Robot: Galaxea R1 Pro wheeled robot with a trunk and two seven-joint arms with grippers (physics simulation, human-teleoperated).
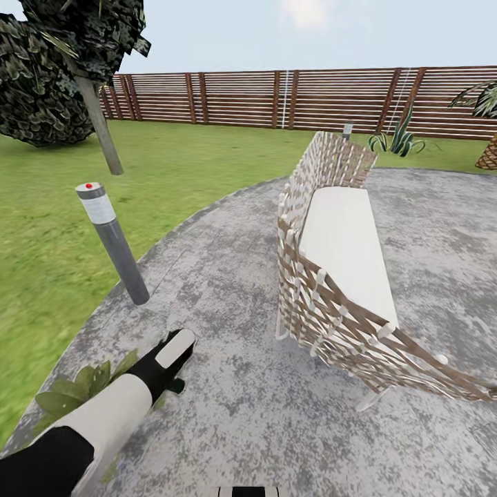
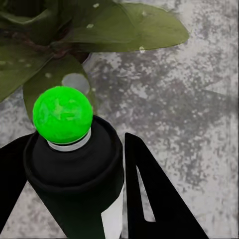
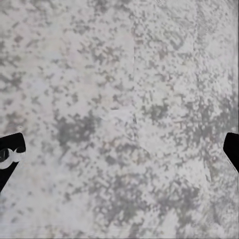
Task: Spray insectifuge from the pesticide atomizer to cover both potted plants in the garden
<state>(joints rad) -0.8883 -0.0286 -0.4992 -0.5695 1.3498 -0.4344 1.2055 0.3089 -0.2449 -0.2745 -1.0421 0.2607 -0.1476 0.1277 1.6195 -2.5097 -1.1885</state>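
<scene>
Both fingers of the left claw [image 2: 74, 199] pinch the pesticide atomizer [image 2: 74, 164], just beside a potted plant [image 2: 99, 30].

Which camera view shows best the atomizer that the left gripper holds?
The left wrist view: the pesticide atomizer stands close between the left gripper's fingers, its tip bright green, pointing at a potted plant. In the head view the left arm covers it. The right wrist view looks at grey patio stone.

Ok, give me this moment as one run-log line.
left pincer: shut on spray bottle, tip showing green | aimed at: potted plant | right pincer: open over patio | nearby: post, wicker sofa
</scene>
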